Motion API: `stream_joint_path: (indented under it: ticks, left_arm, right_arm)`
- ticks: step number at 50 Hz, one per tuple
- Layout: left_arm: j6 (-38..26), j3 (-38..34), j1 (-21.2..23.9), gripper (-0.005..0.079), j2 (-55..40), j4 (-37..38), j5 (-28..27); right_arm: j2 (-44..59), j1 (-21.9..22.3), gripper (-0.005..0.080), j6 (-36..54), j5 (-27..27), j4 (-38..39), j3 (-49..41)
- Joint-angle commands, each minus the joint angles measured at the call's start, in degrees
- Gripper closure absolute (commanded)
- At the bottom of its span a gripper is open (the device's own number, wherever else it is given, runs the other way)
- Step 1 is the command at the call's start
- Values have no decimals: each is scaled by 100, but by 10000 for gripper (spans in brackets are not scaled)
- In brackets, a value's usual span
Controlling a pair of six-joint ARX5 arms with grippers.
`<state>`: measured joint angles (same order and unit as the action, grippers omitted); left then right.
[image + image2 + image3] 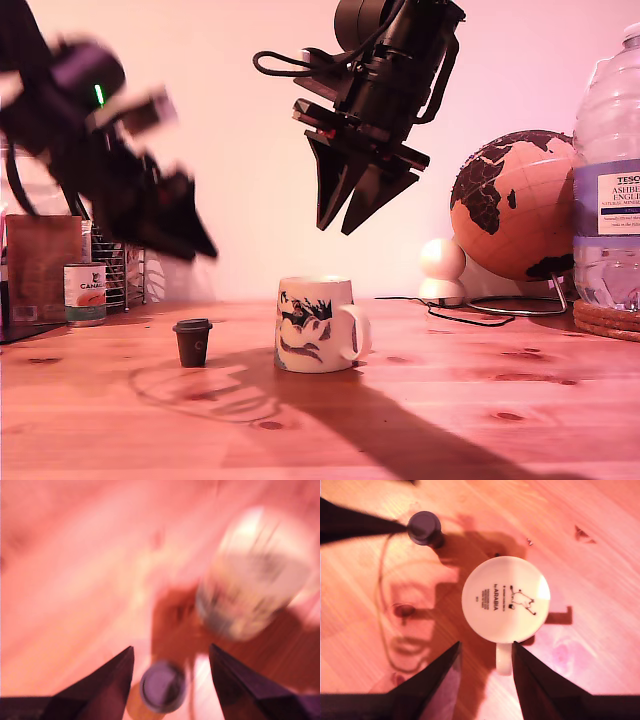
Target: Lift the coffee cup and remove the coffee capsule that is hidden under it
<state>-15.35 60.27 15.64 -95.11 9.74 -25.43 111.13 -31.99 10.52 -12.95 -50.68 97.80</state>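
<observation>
Pincers (170, 655) (485, 650) both open, empty, above cup (313, 324), capsule (193, 342).

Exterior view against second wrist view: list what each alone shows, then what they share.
Only the exterior view shows the mug's dark printed side, the round orange globe, the clear plastic water bottle and the small labelled tin can. Only the second wrist view shows the printing on the mug's upturned base. Both show the white ceramic coffee cup, standing upside down, and the small dark coffee capsule beside it.

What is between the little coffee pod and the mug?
Nothing: the exterior view shows only bare wooden table, in shadow, between the coffee capsule and the coffee cup.
</observation>
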Motion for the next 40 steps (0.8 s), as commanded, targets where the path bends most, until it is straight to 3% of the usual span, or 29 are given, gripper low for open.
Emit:
stream_joint_path:
  ticks: [1,7,9,26,40]
  left_arm:
    - [205,-15,-15,438,79,122,-11]
    - [332,-15,-15,766,352,380,-160]
    - [348,-15,-15,758,424,380,-260]
    - [623,-15,63,764,828,201,-358]
    - [800,-15,61,764,1167,-105,-448]
  right_arm:
    - [48,-24,512,-35,-83,22,-26]
    - [28,-13,710,-35,-214,37,-26]
    - [13,-13,773,-48,-214,39,-26]
    - [-387,20,763,-184,-116,341,-28]
    - [-909,92,763,-321,463,715,-31]
